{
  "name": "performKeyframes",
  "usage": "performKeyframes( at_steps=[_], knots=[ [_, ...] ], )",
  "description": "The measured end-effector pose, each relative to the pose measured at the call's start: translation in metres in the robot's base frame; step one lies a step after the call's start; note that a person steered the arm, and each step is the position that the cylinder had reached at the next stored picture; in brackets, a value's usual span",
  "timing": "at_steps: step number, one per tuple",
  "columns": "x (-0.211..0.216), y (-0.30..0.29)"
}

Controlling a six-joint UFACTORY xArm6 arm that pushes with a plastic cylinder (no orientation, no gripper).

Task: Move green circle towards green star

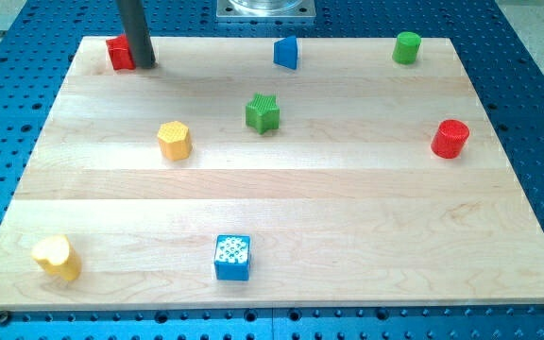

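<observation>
the green circle (406,47) sits near the view's top right corner of the wooden worktop (281,217), well apart from the green star (263,112), which lies nearer the middle, a little toward the view's top. my tip (145,64) is down at the view's top left, touching or just beside the red block (119,53), so it is far from the circle and on the wrong side of it. the tool is only a plain rod with nothing that opens or closes, and it has hold of nothing. to do this step well, i judge the tip should travel along the top edge, pass clear of the blue block (286,53), and come round to the circle's far side, the view's upper right, so that a push heads down and leftward on a line through the circle's centre toward the star; an off-centre contact would likely let the round block roll off the tip. the red cylinder (450,139) at the view's right lies off that line. the rod hides part of the red block, so its shape is unclear, and whether they touch cannot be told. the rod's upper part is cut off by the view's top, and the blue block's exact form is hard to make out.
</observation>
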State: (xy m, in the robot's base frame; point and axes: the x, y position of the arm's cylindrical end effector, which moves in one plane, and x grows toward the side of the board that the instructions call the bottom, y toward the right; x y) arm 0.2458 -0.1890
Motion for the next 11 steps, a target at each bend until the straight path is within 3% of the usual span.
performKeyframes(
  at_steps=[2,4,5,6,7,8,11],
  knots=[
    [0.025,0.018],
    [0.065,0.182],
    [0.078,0.222],
    [0.089,0.323],
    [0.064,0.449],
    [-0.005,0.521],
    [-0.054,0.450]
  ],
)
